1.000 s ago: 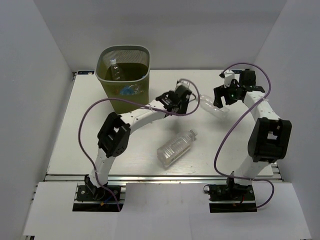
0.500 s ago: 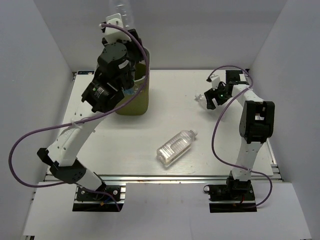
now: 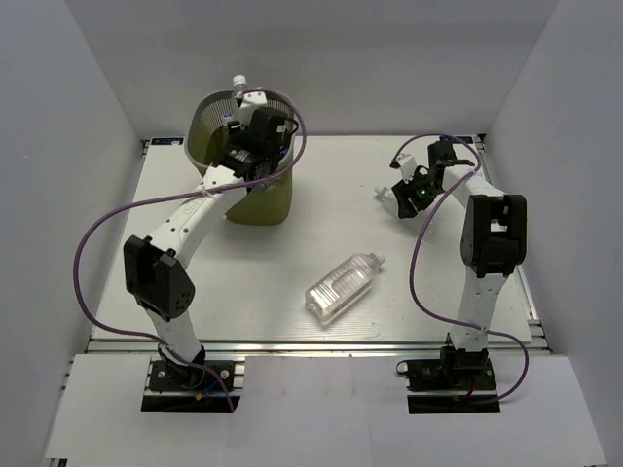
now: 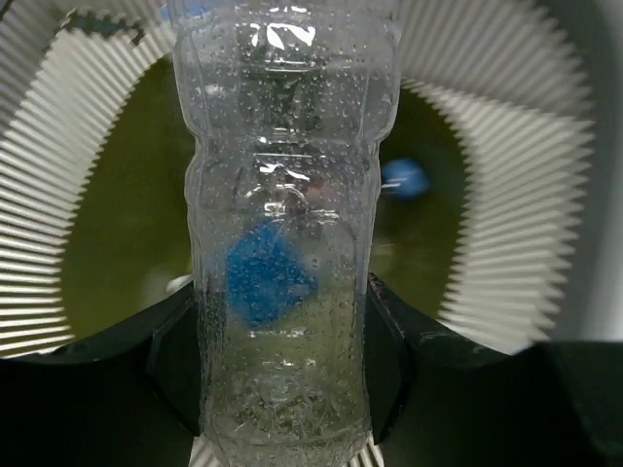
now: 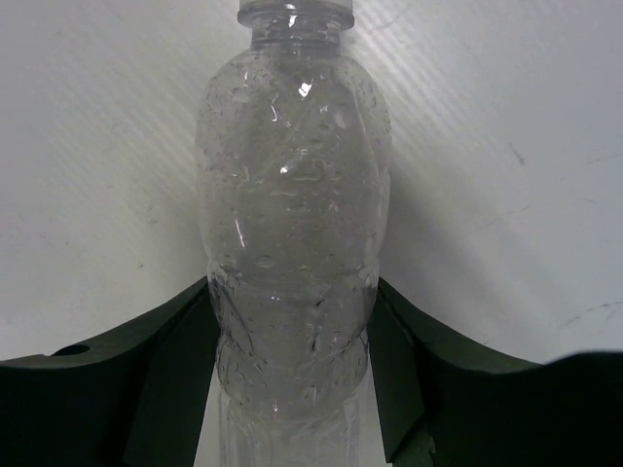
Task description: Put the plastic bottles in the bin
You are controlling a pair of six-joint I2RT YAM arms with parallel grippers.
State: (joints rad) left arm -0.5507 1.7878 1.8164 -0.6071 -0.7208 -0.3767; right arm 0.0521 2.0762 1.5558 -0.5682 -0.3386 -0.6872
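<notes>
Olive-green mesh bin (image 3: 255, 202) sat at 11 o'clock on the white worktop (image 3: 243, 282). Left claw (image 4: 282, 360) was over the bin's mouth, closed tight on a clear dimpled plastic bottle (image 4: 282, 146), white cap pointing up. Left wrist view looked down into the bin: a blue cap (image 4: 404, 179) at 3 o'clock inside, and a blue patch seen through the held bottle, can't tell what it is. The overhead view partly hid those contents behind the arm.

Right claw (image 5: 292, 370) at 2 o'clock on the worktop, fingers pressed on both sides of a clear smooth-waisted plastic bottle (image 5: 292, 195) lying flat. From above only its end showed.

A clear ribbed plastic bottle (image 3: 341, 285) lay loose near the centre, top view only.
</notes>
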